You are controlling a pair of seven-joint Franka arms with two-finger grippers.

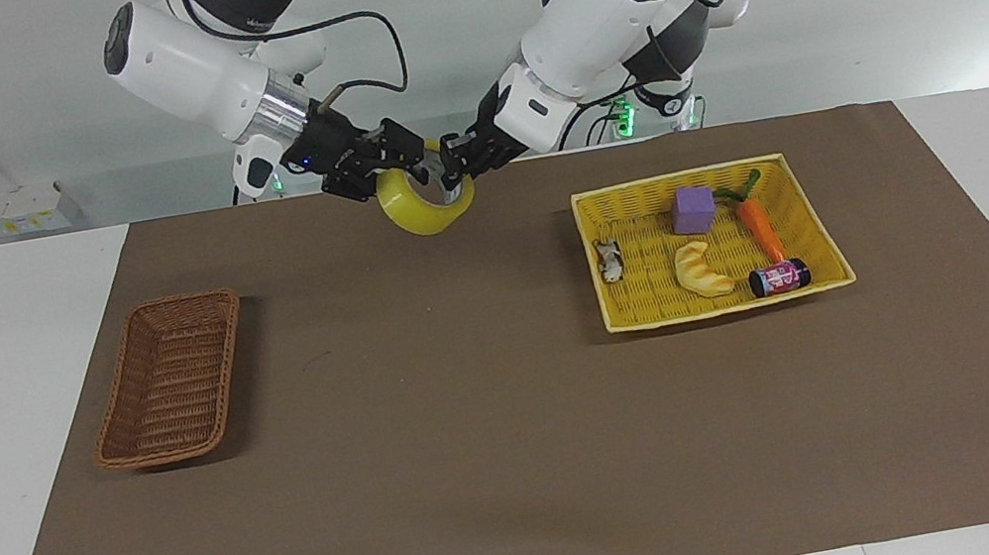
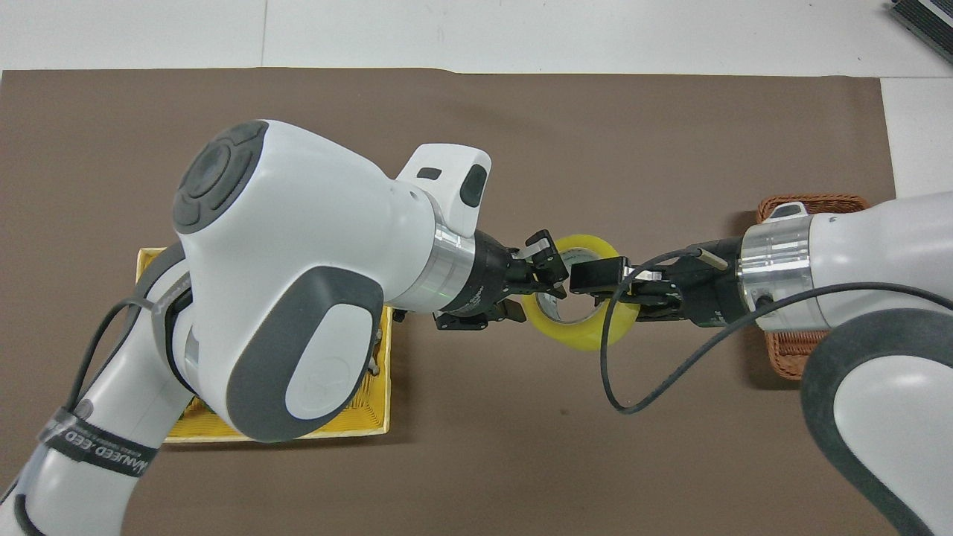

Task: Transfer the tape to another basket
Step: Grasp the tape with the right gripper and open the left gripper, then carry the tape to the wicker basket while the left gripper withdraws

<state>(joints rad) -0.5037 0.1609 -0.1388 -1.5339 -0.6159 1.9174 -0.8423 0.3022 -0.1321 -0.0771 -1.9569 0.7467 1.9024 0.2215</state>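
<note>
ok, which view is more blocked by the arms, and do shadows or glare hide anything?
Overhead view: the arms cover most of the flat yellow woven basket and the dark brown wicker basket. Facing view: both baskets in full view, soft shadows beside them, bright window patch at the frame edge, no glare on the translucent yellow tape roll.
</note>
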